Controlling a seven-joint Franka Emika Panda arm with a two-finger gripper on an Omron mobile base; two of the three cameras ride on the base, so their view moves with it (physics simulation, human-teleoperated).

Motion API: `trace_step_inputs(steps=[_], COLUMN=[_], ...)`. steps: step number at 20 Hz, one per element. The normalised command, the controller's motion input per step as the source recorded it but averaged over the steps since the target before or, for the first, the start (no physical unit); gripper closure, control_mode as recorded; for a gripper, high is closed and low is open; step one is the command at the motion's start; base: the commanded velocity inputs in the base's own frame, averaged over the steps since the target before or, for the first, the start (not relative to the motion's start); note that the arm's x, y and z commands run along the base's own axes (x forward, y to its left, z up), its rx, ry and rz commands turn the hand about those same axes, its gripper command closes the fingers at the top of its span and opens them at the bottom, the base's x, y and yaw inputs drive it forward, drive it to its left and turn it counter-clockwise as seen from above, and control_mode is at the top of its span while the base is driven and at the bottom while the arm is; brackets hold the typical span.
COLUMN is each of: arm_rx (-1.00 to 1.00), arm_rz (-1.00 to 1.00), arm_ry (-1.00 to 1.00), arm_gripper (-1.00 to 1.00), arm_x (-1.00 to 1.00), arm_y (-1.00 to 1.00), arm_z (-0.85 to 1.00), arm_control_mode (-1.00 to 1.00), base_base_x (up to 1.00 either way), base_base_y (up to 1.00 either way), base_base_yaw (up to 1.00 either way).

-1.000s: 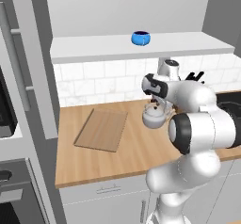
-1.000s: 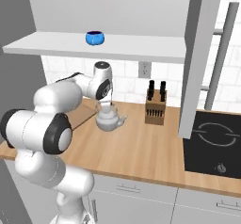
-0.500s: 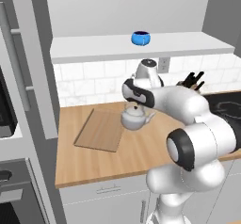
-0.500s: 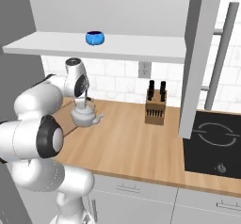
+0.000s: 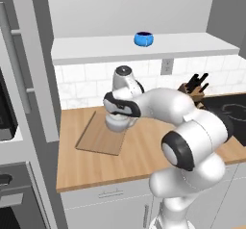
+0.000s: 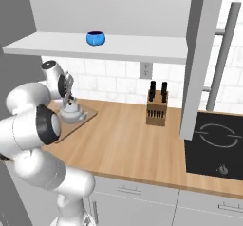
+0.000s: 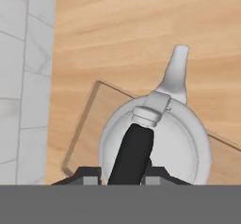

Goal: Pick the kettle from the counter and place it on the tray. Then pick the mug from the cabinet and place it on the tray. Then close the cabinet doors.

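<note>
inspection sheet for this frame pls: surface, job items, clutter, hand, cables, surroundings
Surface: light brown wood-plank counter, white tile wall behind.
Job's things: squat white kettle with black arched handle, over the flat light-brown wooden tray; contact with tray cannot be told. Small bright blue mug on the white cabinet shelf. Pale grey cabinet door open.
Clutter: wooden knife block with black handles.
Hand: hand shut on the kettle's handle.
Cables: nothing seen.
Surroundings: wall outlet, black cooktop.
</note>
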Motion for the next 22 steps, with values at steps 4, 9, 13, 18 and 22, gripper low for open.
trace_step_inputs(steps=[4, 9, 13, 18, 22], arm_rx=[0.02, 0.05, 0.05, 0.05, 0.06], arm_rz=[-0.14, -0.07, -0.04, -0.03, 0.0], arm_ry=[0.0, 0.0, 0.0, 0.0, 0.0], arm_gripper=[1.0, 1.0, 1.0, 1.0, 1.0], arm_x=[0.46, 0.3, 0.25, 0.29, 0.13], arm_y=[0.42, 0.04, 0.0, 0.0, 0.0], arm_z=[-0.08, -0.15, -0.2, -0.25, -0.23], arm_control_mode=[-1.0, -1.0, -1.0, -1.0, -1.0], base_base_x=[0.0, 0.0, 0.0, 0.0, 0.0], base_base_y=[0.0, 0.0, 0.0, 0.0, 0.0], base_base_yaw=[0.0, 0.0, 0.0, 0.0, 0.0])
